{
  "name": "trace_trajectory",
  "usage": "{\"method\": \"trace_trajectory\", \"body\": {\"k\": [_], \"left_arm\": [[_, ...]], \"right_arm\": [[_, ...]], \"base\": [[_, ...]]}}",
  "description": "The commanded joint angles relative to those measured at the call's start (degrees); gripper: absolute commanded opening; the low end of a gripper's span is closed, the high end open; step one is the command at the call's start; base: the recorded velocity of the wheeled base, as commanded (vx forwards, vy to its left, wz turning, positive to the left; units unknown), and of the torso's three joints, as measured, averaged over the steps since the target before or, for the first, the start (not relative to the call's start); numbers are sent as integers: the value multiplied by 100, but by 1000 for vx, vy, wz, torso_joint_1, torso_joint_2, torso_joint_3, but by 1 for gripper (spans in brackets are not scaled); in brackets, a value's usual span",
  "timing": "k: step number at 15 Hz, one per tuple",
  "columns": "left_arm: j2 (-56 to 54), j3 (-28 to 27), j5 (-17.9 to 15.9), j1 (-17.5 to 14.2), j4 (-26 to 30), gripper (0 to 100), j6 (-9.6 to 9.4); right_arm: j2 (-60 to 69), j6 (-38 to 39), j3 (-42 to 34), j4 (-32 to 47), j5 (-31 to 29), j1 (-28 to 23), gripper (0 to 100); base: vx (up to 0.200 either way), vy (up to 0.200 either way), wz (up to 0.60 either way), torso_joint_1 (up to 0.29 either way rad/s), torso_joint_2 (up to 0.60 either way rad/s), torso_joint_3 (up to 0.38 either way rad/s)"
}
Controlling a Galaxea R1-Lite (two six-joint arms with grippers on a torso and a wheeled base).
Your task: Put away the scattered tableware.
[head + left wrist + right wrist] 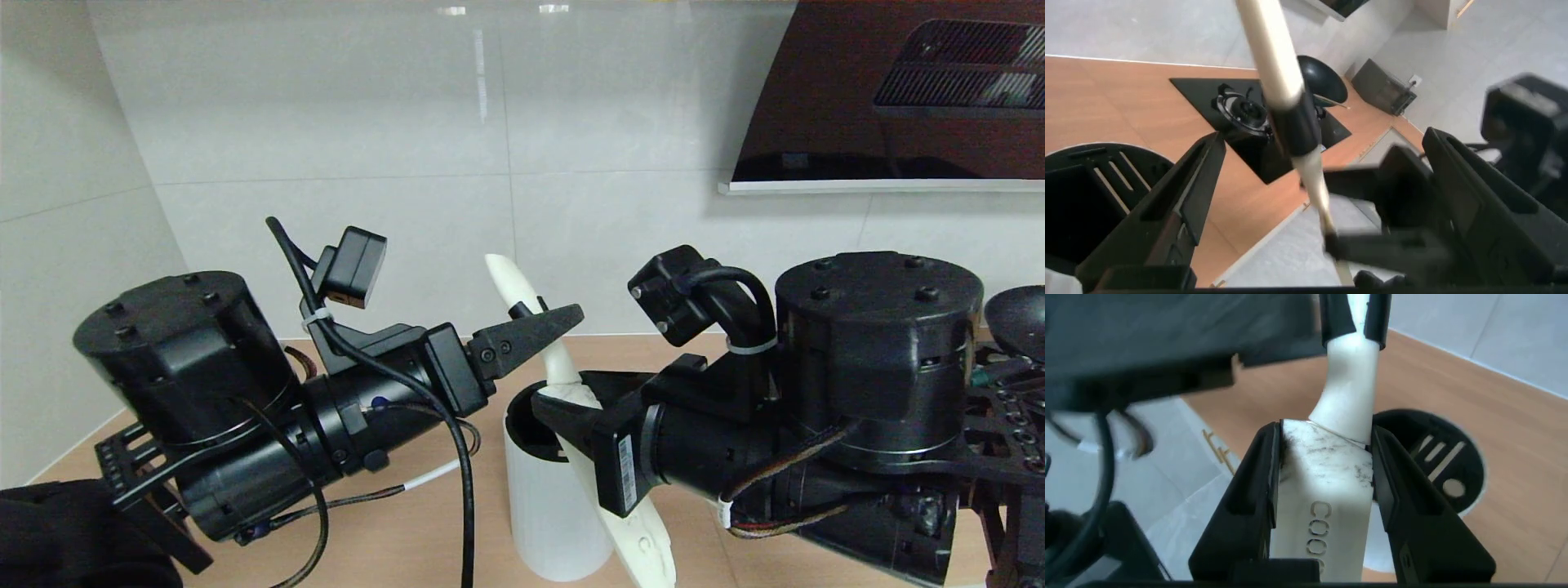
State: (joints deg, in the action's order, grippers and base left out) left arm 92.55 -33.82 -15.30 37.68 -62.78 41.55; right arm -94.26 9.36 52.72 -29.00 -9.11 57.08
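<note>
We see the white utensil [563, 363] [1331, 482] tilted over the mouth of the white holder [547, 506], which stands on the wooden counter [408, 531]. Our right gripper [571, 396] [1324, 445] is clamped on its broad end. Our left gripper [539, 322] [1324, 143] has its jaws spread wide, straddling the slim handle.

one spatula [508, 279], one holder [547, 506], one wok [1327, 82], two tools (left tool [1319, 143], right tool [1323, 457])

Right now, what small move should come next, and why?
Probably shut the left gripper on the white utensil: its fingers stand open either side of the handle, while the right gripper clamps the broad end by the holder.
</note>
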Motion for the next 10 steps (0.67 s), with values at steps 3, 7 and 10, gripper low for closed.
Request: {"method": "trace_trajectory", "body": {"k": [3, 7, 10], "left_arm": [[0, -11, 1, 2, -50, 100, 3], [79, 7, 1, 2, -50, 100, 3], [79, 15, 1, 2, -50, 0, 3]], "right_arm": [[21, -5, -61, 0, -12, 67, 0], [57, -5, -87, 0, -21, 155, 0], [153, -13, -131, 0, -47, 216, 0]], "base": [[0, 0, 0, 0, 0, 0], [0, 0, 0, 0, 0, 0], [0, 0, 0, 0, 0, 0]]}}
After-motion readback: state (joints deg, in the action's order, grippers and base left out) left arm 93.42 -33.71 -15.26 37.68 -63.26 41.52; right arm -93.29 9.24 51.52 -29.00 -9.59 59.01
